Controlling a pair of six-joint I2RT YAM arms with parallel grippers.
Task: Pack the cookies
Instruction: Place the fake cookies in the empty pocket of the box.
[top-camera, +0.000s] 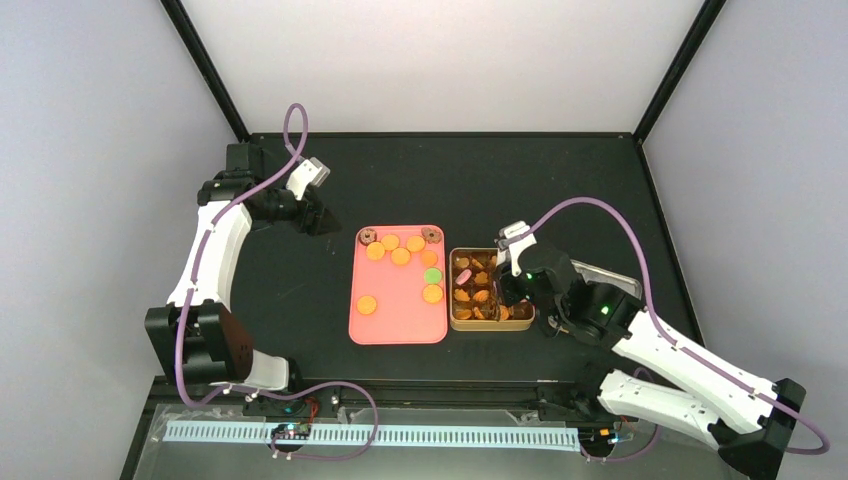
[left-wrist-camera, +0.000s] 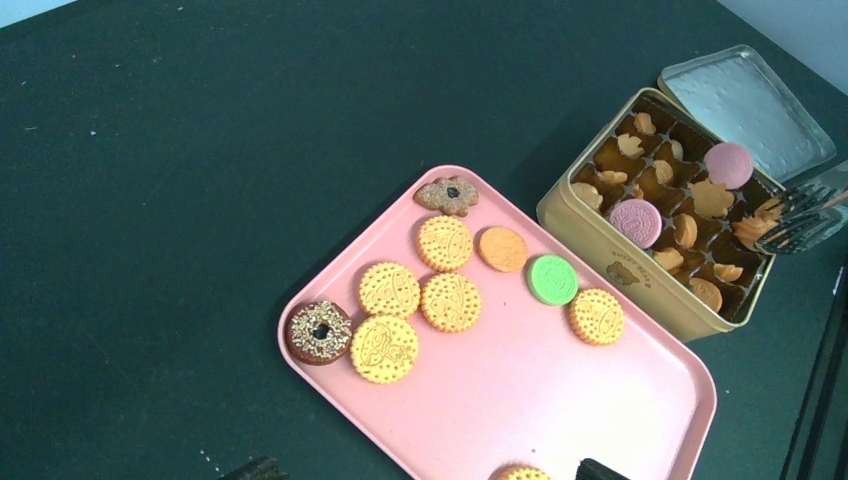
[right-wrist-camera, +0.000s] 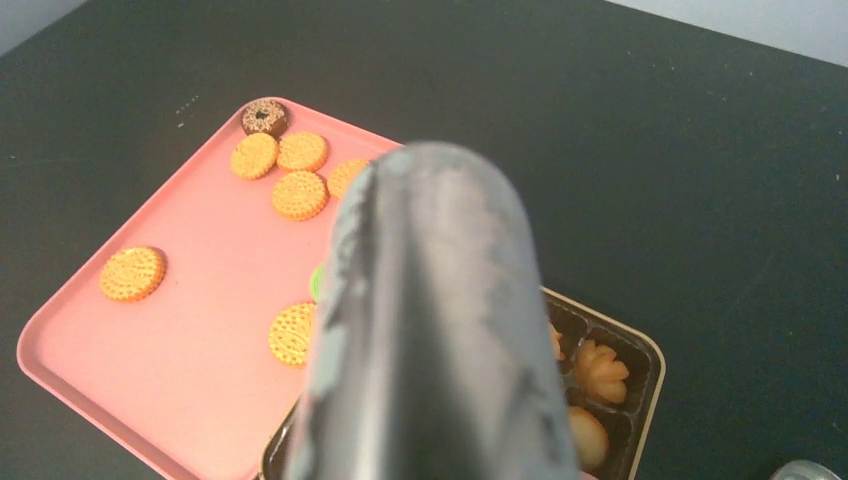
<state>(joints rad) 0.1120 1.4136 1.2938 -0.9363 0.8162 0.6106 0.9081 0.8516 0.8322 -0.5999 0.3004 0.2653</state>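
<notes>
The right end effector (top-camera: 511, 289) grips metal tongs (right-wrist-camera: 430, 320) over the tin (left-wrist-camera: 620, 275) of cookies (left-wrist-camera: 636, 222); the left end effector (left-wrist-camera: 428, 469) is open.

Lying flat on the black table (top-camera: 450, 170), a pink tray (top-camera: 395, 315). Close against its right edge, an open gold tin (top-camera: 490, 324), divided inside into small dark compartments. Just right of the tin, a silvery lid (left-wrist-camera: 745, 105), resting flat. Over the tin's right side, metal tongs (left-wrist-camera: 805, 215), tines nearly together; only a grey blur in the right wrist view.
</notes>
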